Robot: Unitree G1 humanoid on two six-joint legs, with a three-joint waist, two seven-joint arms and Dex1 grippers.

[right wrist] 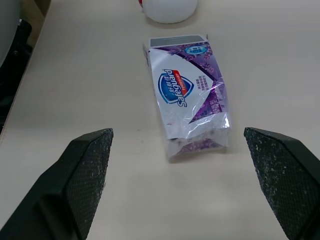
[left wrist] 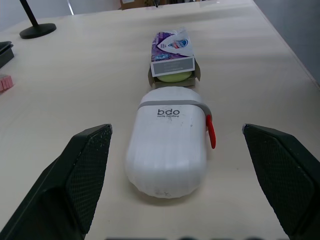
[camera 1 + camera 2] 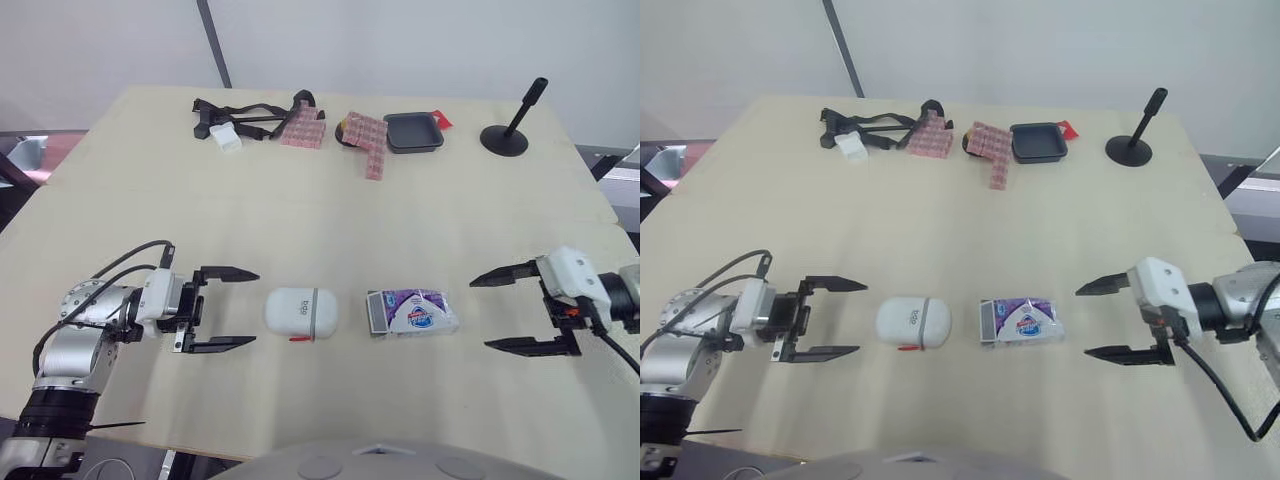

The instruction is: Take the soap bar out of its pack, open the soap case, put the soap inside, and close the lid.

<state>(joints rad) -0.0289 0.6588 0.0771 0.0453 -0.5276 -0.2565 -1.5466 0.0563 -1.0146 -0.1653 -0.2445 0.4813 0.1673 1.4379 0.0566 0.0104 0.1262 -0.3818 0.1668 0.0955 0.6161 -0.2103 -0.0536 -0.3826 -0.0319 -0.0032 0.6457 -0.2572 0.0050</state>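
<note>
Both left end effector [image 3: 256, 307] and right end effector [image 3: 480, 314] gape, flanking smooth rounded soap case [image 3: 300, 313], crinkled pack [image 3: 418, 313].

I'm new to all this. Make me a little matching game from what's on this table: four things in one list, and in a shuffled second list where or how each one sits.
Things:
1. soap case
2. soap pack
3. black tray
4. black stand

Descriptions:
A. upright near the table's far right corner
B. one end open, soap bar showing
C. lid shut, lying just ahead of the open left claw
D. at the far side, next to pink checked pieces

Pairs: 1-C, 2-B, 3-D, 4-A
</note>
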